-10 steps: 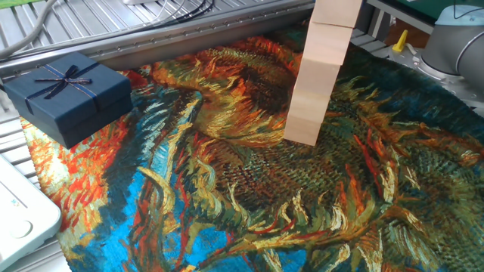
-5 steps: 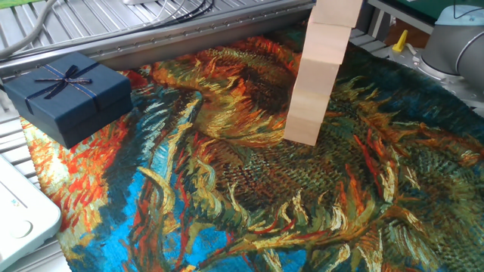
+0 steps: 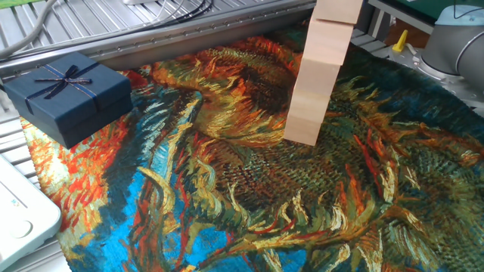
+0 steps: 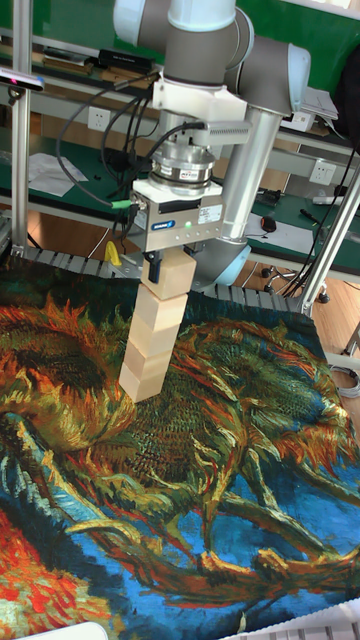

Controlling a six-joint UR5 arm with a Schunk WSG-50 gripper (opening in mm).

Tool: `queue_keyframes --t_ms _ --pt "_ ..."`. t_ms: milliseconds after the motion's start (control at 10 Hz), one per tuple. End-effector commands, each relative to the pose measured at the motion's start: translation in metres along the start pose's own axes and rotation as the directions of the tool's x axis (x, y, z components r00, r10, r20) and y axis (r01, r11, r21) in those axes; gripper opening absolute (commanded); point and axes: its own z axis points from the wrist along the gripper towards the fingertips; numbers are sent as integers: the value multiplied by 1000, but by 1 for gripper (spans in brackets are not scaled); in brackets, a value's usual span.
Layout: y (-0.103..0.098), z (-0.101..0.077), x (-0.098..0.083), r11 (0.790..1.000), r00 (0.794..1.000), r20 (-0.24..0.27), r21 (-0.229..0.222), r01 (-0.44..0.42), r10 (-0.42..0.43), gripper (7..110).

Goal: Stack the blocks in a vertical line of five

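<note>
A leaning tower of several pale wooden blocks (image 3: 314, 83) stands on the painted cloth, and its top runs out of the fixed view. In the tall fixed view the same tower (image 4: 150, 345) rises to the gripper (image 4: 175, 270). The dark fingers (image 4: 155, 268) flank the top block (image 4: 178, 283) and press against its sides, so the gripper is shut on it. The top block rests on the block below. No loose blocks lie on the cloth.
A dark navy gift box with a ribbon bow (image 3: 68, 94) sits at the cloth's back left corner. A white device (image 3: 19, 215) lies off the cloth's left edge. Metal rails (image 3: 189, 30) run behind the cloth. The arm's base (image 3: 454, 34) stands at the back right.
</note>
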Motion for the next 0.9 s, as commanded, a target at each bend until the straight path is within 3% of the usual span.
queue_keyframes --t_ms 0,800 --pt "1 1 -2 1000 1000 8 -4 -8 8 7" --pt "2 3 -5 1000 1000 22 -14 -21 21 7"
